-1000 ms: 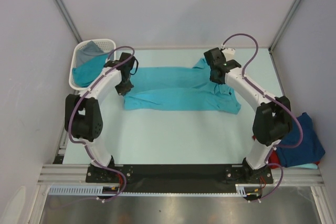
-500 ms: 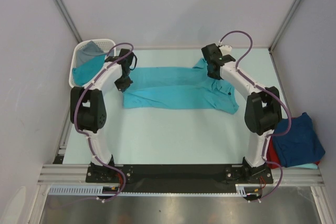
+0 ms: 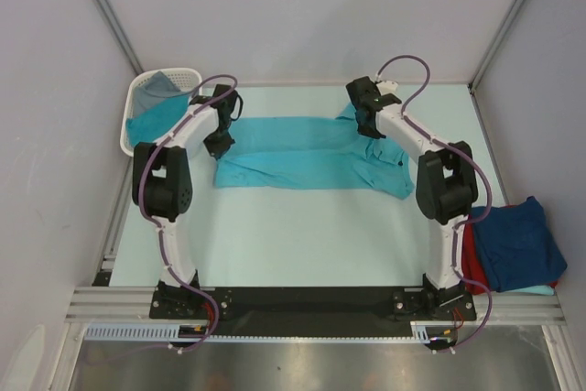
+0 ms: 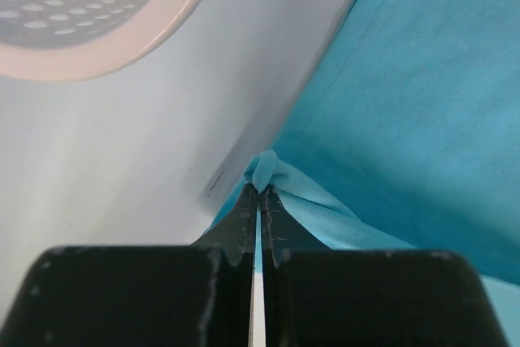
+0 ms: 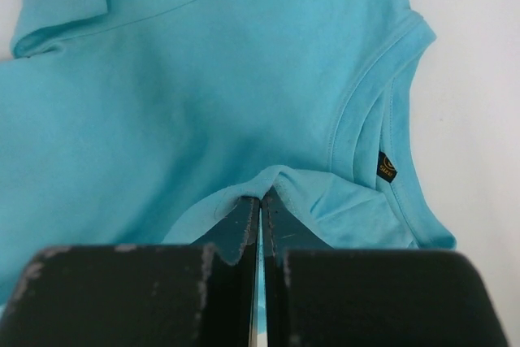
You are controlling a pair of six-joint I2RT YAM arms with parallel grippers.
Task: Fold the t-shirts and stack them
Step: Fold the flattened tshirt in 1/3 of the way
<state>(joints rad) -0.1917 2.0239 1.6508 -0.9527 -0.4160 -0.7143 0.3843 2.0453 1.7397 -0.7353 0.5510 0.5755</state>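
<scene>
A teal t-shirt (image 3: 302,164) lies stretched sideways across the far half of the table, folded lengthwise into a long band. My left gripper (image 3: 220,141) is at its left end, shut on a pinched tuft of the teal cloth (image 4: 268,170) at the hem corner. At the shirt's right end my right gripper (image 3: 366,125) is shut on a fold of cloth (image 5: 280,178) beside the collar. The collar and its small dark label (image 5: 387,166) show in the right wrist view. Both grips sit just above the table.
A white slotted basket (image 3: 194,73) stands at the far left with a teal shirt (image 3: 151,124) and a grey shirt (image 3: 160,85) in it; its rim (image 4: 122,54) shows in the left wrist view. A navy shirt (image 3: 517,240) lies on a red one (image 3: 469,267) at the right edge.
Both grippers have moved toward the far side of the table with the shirt's edge in them. The teal shirt has narrowed into a tighter band. Both arms have stretched out further.
</scene>
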